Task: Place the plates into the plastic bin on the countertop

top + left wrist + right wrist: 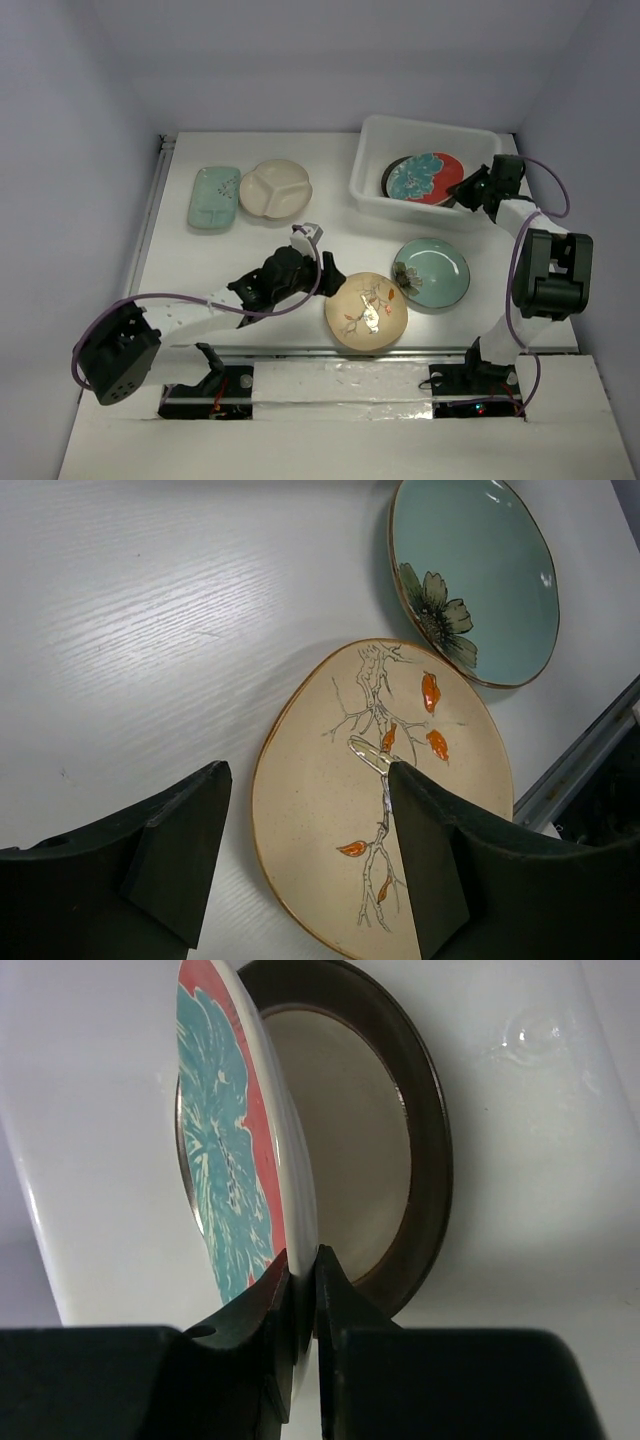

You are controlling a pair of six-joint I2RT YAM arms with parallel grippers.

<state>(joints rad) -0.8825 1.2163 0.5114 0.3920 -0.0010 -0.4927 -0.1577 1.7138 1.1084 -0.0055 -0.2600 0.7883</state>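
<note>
Slightly aslant, floral plate (225, 1170) inside bin (430, 126)

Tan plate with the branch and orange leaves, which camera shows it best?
The left wrist view: the tan plate sits close up, branch and leaves sharp, though the open left end effector covers its near edge. Top external shows it whole but small and glary. The right wrist view doesn't show it.
</note>
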